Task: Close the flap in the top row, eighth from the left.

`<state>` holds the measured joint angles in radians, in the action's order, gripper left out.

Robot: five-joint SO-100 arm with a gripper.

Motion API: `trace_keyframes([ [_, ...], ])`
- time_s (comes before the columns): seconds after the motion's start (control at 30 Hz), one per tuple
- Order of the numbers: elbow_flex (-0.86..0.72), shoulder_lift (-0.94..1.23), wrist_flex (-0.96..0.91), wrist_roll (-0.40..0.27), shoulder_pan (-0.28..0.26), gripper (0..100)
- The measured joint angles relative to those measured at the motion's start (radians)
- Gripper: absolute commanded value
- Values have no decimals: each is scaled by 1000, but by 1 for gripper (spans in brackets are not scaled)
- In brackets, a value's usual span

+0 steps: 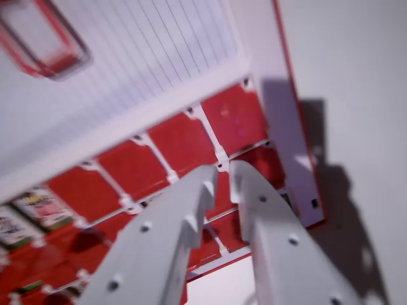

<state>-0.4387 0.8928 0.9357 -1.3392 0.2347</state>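
Overhead, the robot's gripper [219, 175] hangs above a red-and-white flap board [299, 159] lying on a pale table [356, 76], its two white fingers [191, 210] nearly together with only a thin gap and nothing between them. Most flaps in view lie flat with red backs up; a few at the wrist view's lower left show pictures [41, 206]. Which flap is the top row's eighth cannot be told from this blurred, tilted view. The narrowed jaws appear set for pushing a flap down, not for gripping.
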Motion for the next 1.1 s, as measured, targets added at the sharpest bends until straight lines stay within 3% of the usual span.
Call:
trace_keyframes([
  [0.17, -51, 137, 3, -2, 25, 2],
  [0.4, -252, 370, 48, -2, 12, 2],
  [0.67, -508, 653, 48, 5, -64, 2],
  [1.1, -772, 953, 48, -34, -164, 2],
])
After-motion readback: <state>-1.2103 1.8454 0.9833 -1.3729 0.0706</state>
